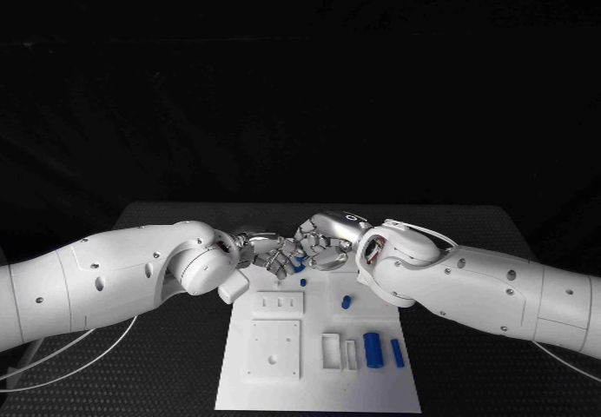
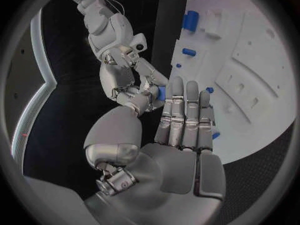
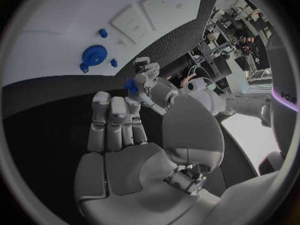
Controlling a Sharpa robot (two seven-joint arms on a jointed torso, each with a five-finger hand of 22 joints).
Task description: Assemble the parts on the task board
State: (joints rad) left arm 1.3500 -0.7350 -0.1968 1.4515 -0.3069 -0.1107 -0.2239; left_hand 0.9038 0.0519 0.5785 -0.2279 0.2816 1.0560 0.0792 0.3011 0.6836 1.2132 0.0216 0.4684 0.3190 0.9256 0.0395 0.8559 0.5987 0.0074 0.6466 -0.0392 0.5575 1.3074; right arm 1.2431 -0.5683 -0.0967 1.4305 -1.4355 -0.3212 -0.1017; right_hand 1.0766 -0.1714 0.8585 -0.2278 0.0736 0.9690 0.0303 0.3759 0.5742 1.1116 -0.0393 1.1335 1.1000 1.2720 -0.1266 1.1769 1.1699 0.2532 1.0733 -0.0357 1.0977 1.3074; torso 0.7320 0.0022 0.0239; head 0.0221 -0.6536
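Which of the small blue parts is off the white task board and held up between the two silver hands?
The small blue part pinched at the fingertips where the left hand and right hand meet. The other blue parts, such as the large blue cylinder, lie on the white task board.

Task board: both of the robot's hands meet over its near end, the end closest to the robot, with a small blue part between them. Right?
Not quite. The left hand and right hand meet over the far end of the task board, with the small blue part between them; the head view shows it.
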